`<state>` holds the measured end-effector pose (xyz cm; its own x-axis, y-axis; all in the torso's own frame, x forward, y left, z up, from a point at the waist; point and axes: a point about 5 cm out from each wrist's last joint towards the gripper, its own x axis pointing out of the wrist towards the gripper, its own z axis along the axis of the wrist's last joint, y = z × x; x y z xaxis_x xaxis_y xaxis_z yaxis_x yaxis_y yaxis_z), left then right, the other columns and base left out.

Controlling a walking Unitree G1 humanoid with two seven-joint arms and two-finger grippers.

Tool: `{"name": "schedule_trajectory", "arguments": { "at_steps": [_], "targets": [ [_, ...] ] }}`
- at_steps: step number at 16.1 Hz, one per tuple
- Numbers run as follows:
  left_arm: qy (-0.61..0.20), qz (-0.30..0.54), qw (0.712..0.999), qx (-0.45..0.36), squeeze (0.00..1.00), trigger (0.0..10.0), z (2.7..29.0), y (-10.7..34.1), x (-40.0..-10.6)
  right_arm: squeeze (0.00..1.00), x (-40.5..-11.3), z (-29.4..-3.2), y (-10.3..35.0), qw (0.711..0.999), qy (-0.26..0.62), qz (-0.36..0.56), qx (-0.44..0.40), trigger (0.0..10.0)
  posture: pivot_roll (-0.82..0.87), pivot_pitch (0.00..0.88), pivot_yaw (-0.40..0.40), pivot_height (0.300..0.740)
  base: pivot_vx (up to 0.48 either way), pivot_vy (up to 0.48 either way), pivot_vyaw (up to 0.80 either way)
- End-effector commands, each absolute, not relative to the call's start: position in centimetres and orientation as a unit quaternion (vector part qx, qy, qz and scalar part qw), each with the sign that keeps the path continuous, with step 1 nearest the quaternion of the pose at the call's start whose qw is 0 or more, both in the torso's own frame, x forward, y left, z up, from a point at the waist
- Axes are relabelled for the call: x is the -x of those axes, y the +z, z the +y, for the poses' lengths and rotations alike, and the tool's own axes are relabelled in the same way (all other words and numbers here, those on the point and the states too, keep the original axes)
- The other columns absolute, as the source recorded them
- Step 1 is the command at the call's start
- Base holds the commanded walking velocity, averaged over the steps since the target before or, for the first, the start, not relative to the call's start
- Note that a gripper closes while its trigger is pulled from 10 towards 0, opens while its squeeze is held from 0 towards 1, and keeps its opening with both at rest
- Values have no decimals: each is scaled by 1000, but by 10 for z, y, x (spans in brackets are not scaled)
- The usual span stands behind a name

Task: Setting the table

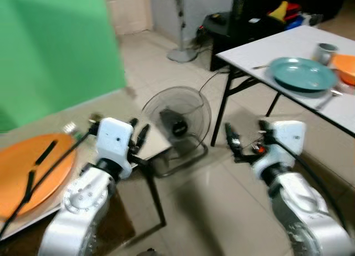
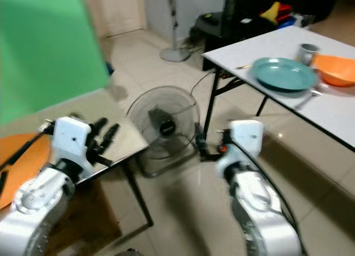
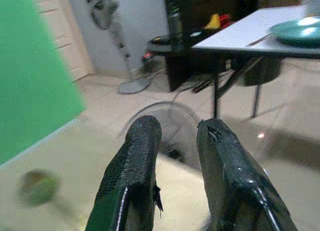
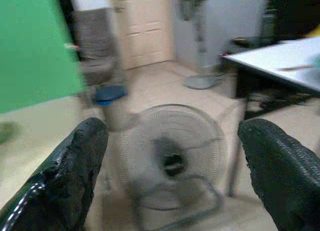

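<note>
Left eye view: The left gripper (image 1: 138, 135) was raised at 9 o'clock over the corner of a beige table (image 1: 111, 109), fingers nearly pressed together with a slim gap, holding nothing. At 8 o'clock a flat round orange plate (image 1: 33, 170) lay on that table under a black cable. The right gripper (image 1: 232, 141) was held at 4 o'clock above the tiled floor, fingers spread, empty. A round grey wire-cage floor fan (image 1: 177, 123) sat on the floor at centre, between the two grippers. At 2 o'clock a white folding table (image 1: 288, 42) carried a round teal plate (image 1: 302, 73), a grey metal cup (image 1: 326, 51) just behind it and an orange bowl (image 1: 346, 67) at the frame edge.

Right eye view: The same layout appeared. The teal plate lay at 2 o'clock on the white table, well apart from both grippers. A white pedestal fan (image 2: 175, 51) stood at 12 o'clock by the wall.

Left wrist view: The two black fingers (image 3: 135, 176) stood close together with a narrow gap. Beyond them lay the floor fan, with the white table and teal plate farther off.

Right wrist view: The two black fingers (image 4: 75, 166) stood wide apart, framing the floor fan. A green panel (image 4: 30, 46) stood beside a cream door (image 4: 142, 26). The view was blurred.
</note>
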<state>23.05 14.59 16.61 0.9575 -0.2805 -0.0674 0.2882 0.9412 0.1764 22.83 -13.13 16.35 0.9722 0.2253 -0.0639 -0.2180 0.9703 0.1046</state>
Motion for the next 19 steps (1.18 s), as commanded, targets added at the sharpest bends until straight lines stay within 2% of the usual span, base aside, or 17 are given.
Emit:
{"name": "schedule_trajectory", "arguments": {
  "at_steps": [1,3,19],
  "targets": [
    [-147,12,984,-95,0,10000,143,169,-233,1000,-230,-137,163,994,99,38,-40,10000,124,0,48,740,0,0,0],
    [-141,6,985,-94,0,10000,143,172,-233,1000,-231,-136,163,993,105,39,-38,10000,134,0,33,740,0,0,0],
    [-136,-2,986,-92,0,10000,147,175,-229,1000,-238,-132,162,990,129,42,-39,10000,165,0,8,740,0,0,800]
  ]
}}
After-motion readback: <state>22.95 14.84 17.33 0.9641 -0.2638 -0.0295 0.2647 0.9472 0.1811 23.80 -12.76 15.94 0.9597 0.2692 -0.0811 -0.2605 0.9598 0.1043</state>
